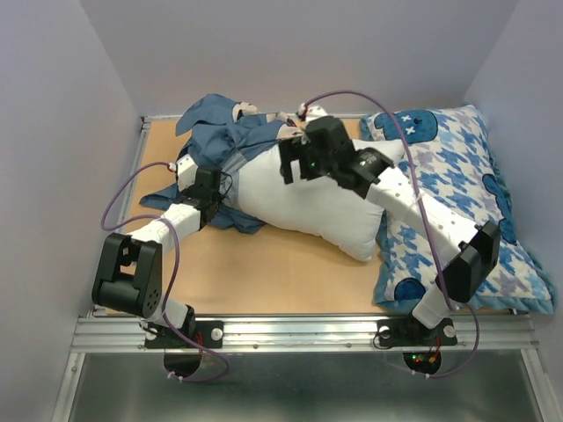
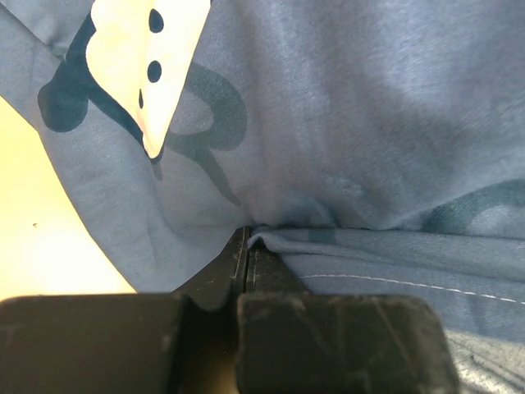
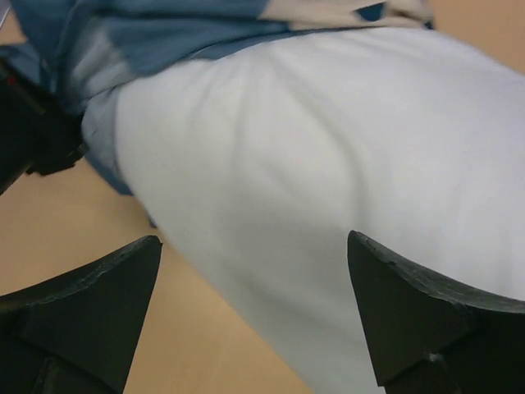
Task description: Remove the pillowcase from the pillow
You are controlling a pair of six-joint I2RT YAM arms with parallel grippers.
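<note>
Left wrist view only: left gripper (image 2: 248, 246) jaws clenched on fold of pillowcase (image 2: 344, 123), stitched hem just beside tips. Right wrist view only: right gripper (image 3: 253, 246) jaws released, spread wide, facing bare flank of pillow (image 3: 328, 164); contact unclear. Top view: pillowcase bunched over pillow's far-left end, near far edge of desk (image 1: 264, 281). Pillow's long axis diagonal, bare end pointing near-right, against houndstooth pillow (image 1: 457, 211) filling right side. Bare desk along near edge and left strip; walls close at left and far.
</note>
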